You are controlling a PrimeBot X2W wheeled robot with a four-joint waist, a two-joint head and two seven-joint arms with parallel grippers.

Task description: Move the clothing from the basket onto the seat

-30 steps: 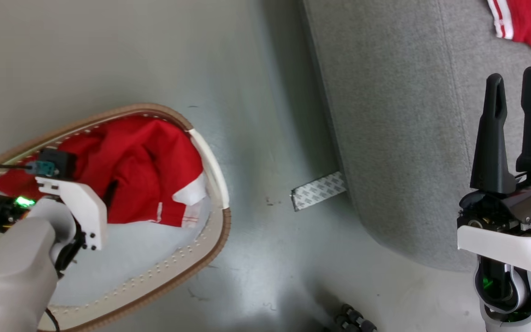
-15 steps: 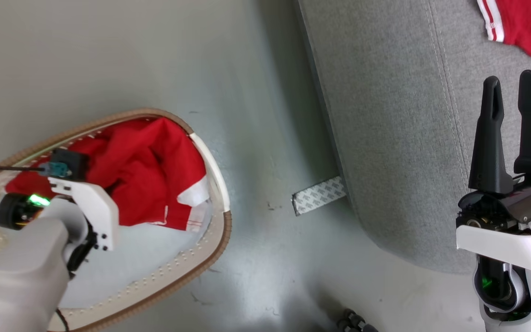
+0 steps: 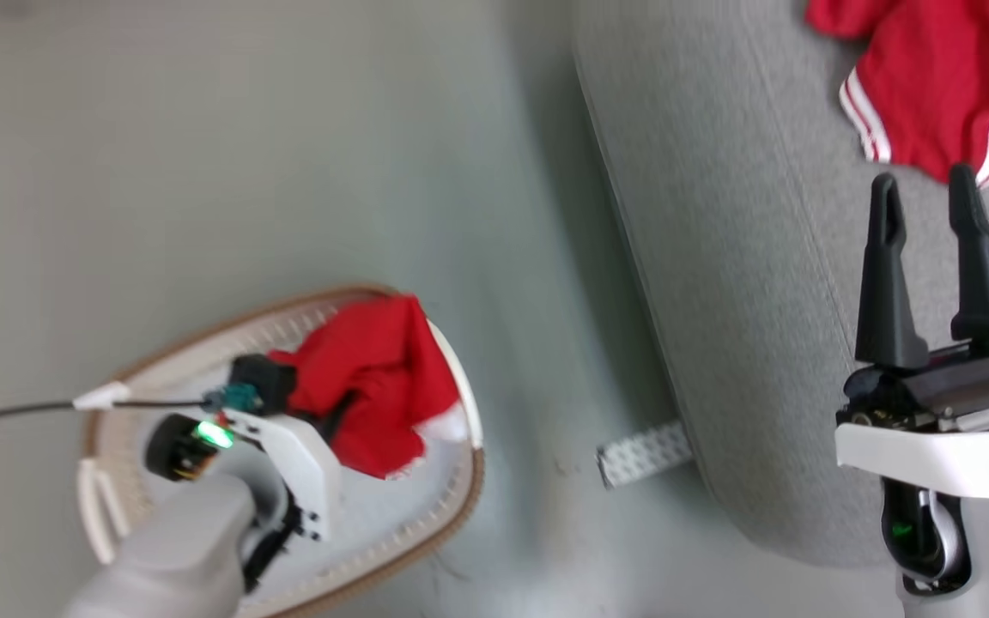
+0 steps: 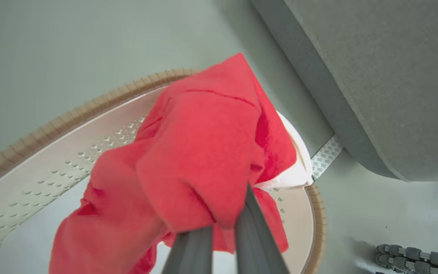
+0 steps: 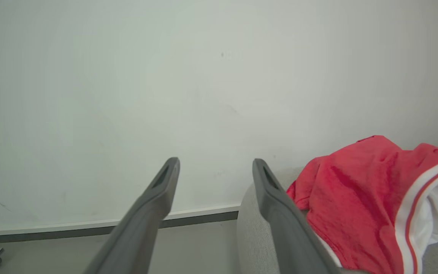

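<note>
Grey floor (image 3: 203,129), patterned strip (image 3: 644,453), pale wall (image 5: 203,76), dark baseboard (image 5: 203,219)

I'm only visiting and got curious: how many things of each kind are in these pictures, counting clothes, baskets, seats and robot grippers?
Red garments: 2, the held garment in the left gripper and the other garment lying on the seat
Basket: 1
Seat: 1
Grippers: 2, counting the open right gripper
Total: 6

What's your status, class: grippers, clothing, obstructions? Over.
Left gripper shut on red garment over basket. Right gripper open, empty, over seat. Second garment already on seat. No obstacle seen.
</note>
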